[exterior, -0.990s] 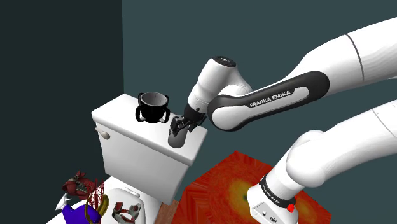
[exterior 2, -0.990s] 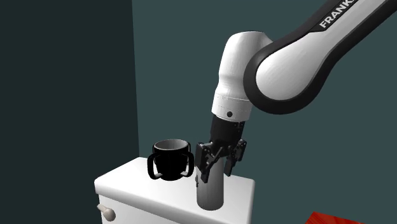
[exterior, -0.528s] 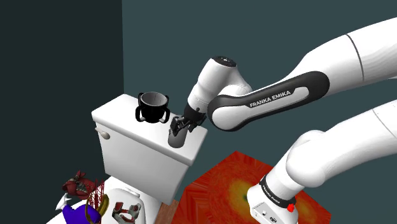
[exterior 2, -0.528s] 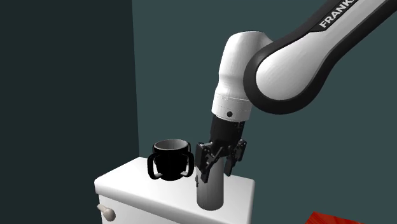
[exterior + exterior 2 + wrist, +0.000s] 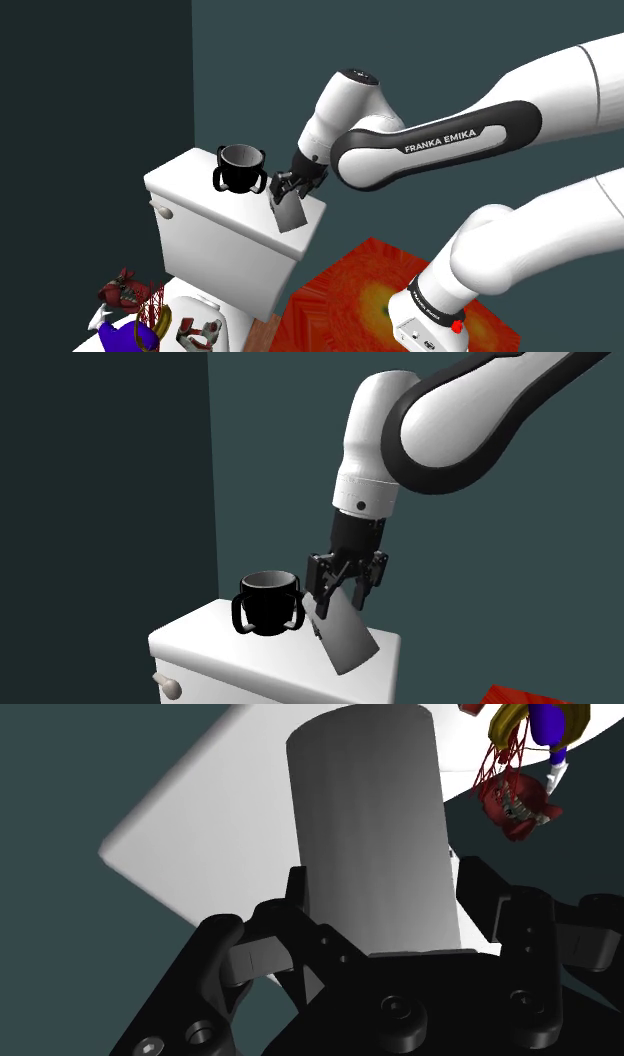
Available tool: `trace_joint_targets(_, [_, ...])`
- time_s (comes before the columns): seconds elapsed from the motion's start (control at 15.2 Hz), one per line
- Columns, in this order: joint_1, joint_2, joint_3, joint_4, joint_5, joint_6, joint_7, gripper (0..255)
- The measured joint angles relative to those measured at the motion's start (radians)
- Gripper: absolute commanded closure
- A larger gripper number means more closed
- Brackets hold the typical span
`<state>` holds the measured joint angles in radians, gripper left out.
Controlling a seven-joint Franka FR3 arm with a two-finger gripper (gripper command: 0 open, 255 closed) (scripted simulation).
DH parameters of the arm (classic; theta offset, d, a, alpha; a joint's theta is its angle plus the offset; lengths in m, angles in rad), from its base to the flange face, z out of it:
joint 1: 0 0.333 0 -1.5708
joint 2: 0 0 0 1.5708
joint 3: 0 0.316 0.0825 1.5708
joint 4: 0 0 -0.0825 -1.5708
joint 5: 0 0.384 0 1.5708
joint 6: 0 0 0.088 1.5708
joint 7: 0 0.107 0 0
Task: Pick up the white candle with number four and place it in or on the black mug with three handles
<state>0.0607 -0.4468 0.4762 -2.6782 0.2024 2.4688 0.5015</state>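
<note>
The candle (image 5: 288,212) is a plain grey cylinder with no number visible. My gripper (image 5: 283,190) is shut on its upper end and holds it tilted just above the white toilet tank lid (image 5: 190,185). The black mug (image 5: 240,168) with several handles stands upright on the lid, a short way toward the shoulder view's left of the candle. In the second exterior view the candle (image 5: 342,637) slants down and right from the gripper (image 5: 337,592), beside the mug (image 5: 267,604). In the wrist view the fingers (image 5: 300,904) clasp the candle (image 5: 370,834) between them.
The tank lid (image 5: 200,642) is narrow, with dark walls right behind it. On the floor lie a red-orange rug (image 5: 370,290), a red object (image 5: 130,292) and a blue one (image 5: 125,338) by the toilet seat (image 5: 200,318).
The arm has risen a little. The candle, upright on the lid before, has come off it and now hangs tilted in the gripper. The mug has not moved.
</note>
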Motion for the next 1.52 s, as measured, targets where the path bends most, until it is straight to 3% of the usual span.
trace_joint_targets(1.52, [0.005, -0.144, -0.081, 0.219, -0.014, -0.361, -0.028, 255])
